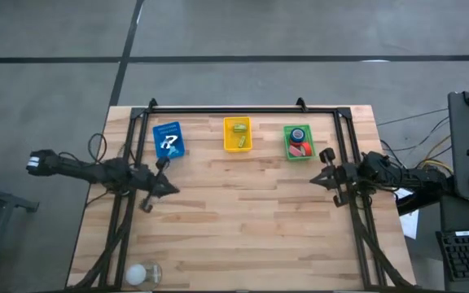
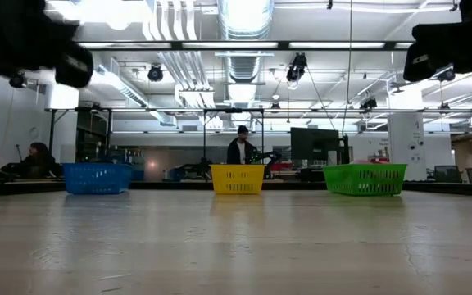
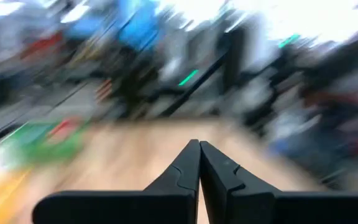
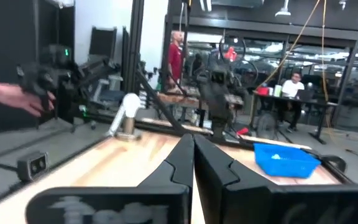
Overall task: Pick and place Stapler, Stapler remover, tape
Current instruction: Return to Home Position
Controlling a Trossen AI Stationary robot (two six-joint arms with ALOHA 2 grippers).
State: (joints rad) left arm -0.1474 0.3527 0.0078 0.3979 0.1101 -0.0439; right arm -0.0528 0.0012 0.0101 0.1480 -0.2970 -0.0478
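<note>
Up close, see fingers (image 3: pixel 182 171) clenched on nothing for left gripper (image 3: pixel 199 149) and right gripper (image 4: pixel 190 142), both held above surface (image 1: pixel 243 220) at opposite sides. Find staple remover (image 1: pixel 168 143) in blue bin (image 1: pixel 155 138), stapler (image 1: pixel 238 128) in yellow bin (image 1: pixel 226 135), tape rolls (image 1: pixel 299 137) in green bin (image 1: pixel 286 143).

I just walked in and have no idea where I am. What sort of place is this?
Probably a robotics lab in an open industrial hall: bare ceiling ducts overhead, a seated person at a desk behind, and a left arm and right arm mounted beside a wooden table.
</note>
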